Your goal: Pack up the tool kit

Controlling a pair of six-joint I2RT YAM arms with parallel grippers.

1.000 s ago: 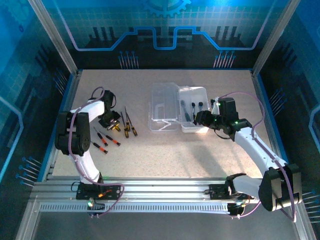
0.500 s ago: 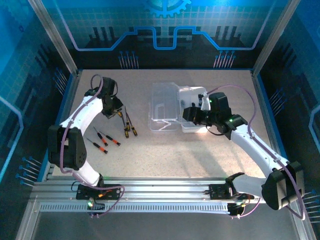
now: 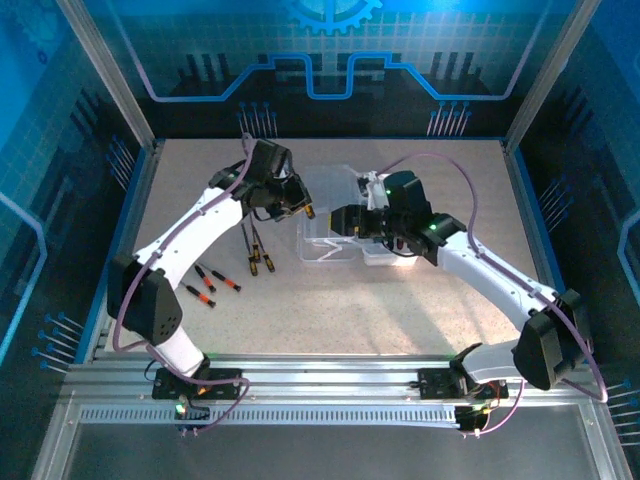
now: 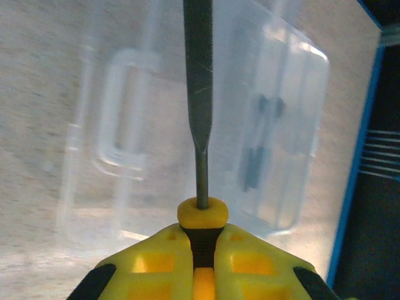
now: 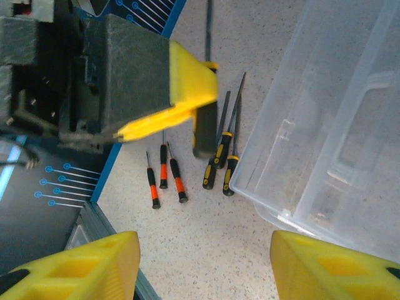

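From above, the left claw (image 3: 296, 199) hangs at the clear case's (image 3: 322, 190) left edge, its load too small to tell. The right claw (image 3: 345, 220) is over the case.

Left wrist: the claw is clamped on a screwdriver (image 4: 199, 94), the case blurred below.

Right wrist: fingers (image 5: 75, 269) are wide apart, gripping nothing. Loose screwdrivers (image 5: 165, 178) lie on the desk (image 5: 206, 244) beside the case.
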